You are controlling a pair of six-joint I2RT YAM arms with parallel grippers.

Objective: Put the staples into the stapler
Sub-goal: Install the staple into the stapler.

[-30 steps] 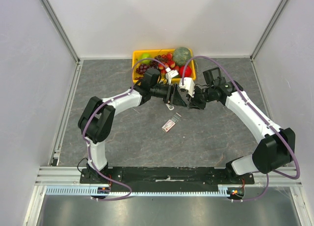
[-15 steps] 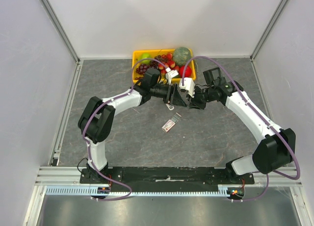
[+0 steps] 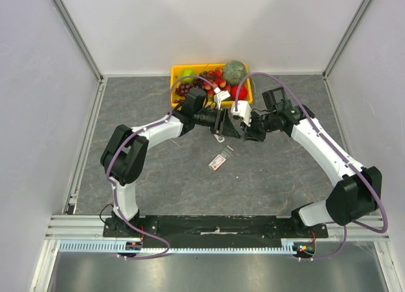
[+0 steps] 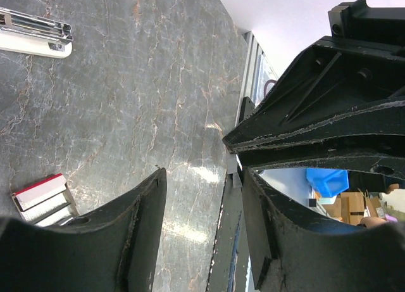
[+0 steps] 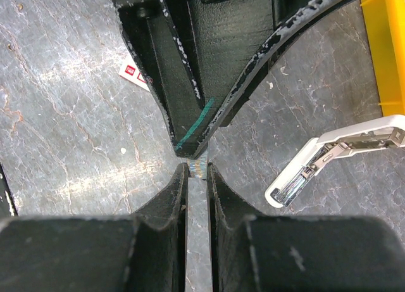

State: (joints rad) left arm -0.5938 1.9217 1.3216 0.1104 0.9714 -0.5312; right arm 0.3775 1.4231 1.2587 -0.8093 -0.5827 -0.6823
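Staples [image 5: 197, 241], right wrist view: one thin silvery strip clenched between the right gripper [image 5: 197, 170] fingers; open stapler [image 5: 335, 156] at 3 o'clock. Left wrist view: left gripper [image 4: 202, 178] fingers apart, grasping nothing; box [image 4: 41, 197] at 8 o'clock. Top view: grippers meet tip to tip, box at 7 o'clock. Strip looks light, stiff, slick, likely to snap if bent; best held by its long sides, mid-length.

White shells are wrapping both the left arm [image 3: 155, 130] and right arm [image 3: 319, 143], black joints bulging at every bend, purple cables [image 3: 262, 75] looping alongside. Black fingers [image 5: 158, 83] are showing scuffed, whitened edges and a teal streak.
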